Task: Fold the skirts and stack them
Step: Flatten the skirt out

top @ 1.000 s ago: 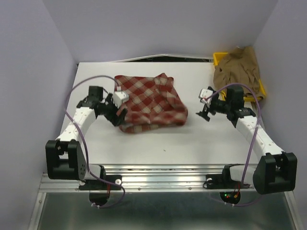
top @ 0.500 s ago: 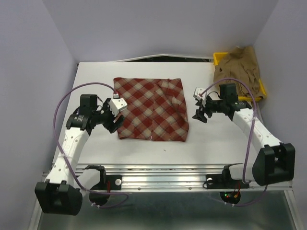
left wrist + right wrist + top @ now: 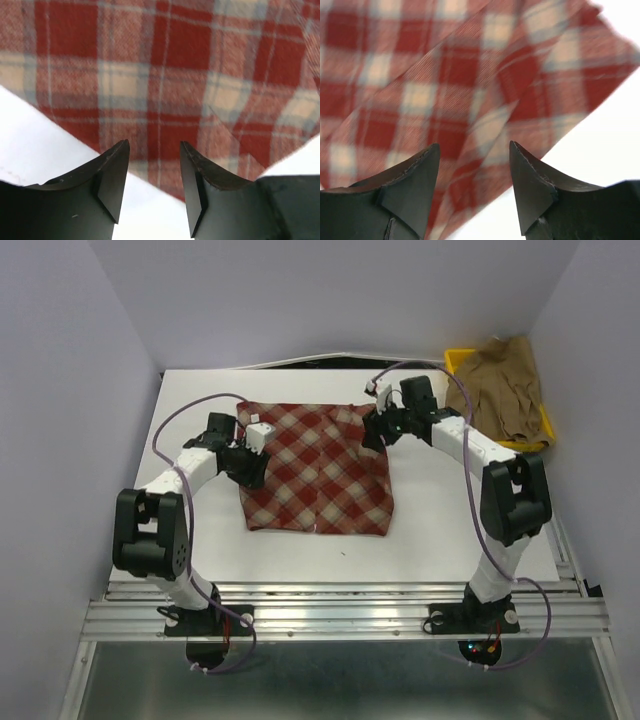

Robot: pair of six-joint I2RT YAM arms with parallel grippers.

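Observation:
The red-and-cream plaid skirt [image 3: 318, 468] lies spread flat in the middle of the white table [image 3: 440, 510]. My left gripper [image 3: 251, 467] sits at the skirt's left edge, and its wrist view shows the jaws [image 3: 154, 170] apart over the plaid cloth [image 3: 165, 75], with nothing between them. My right gripper [image 3: 373, 434] hovers at the skirt's far right corner. Its jaws [image 3: 474, 172] also stand apart above a folded plaid edge [image 3: 445, 75], blurred by motion. The tan-brown skirt [image 3: 503, 385] is heaped at the back right.
A yellow tray [image 3: 456, 362] holds the tan skirt in the far right corner. Lavender walls close in the table on the left, back and right. Bare white tabletop [image 3: 30, 135] shows beside the plaid cloth's edges [image 3: 600, 140].
The plaid skirt went from bunched to flat. The right gripper moved inward and toward the back, onto the skirt's far right corner, while the left gripper stayed at the skirt's left edge, and their jaws narrowed.

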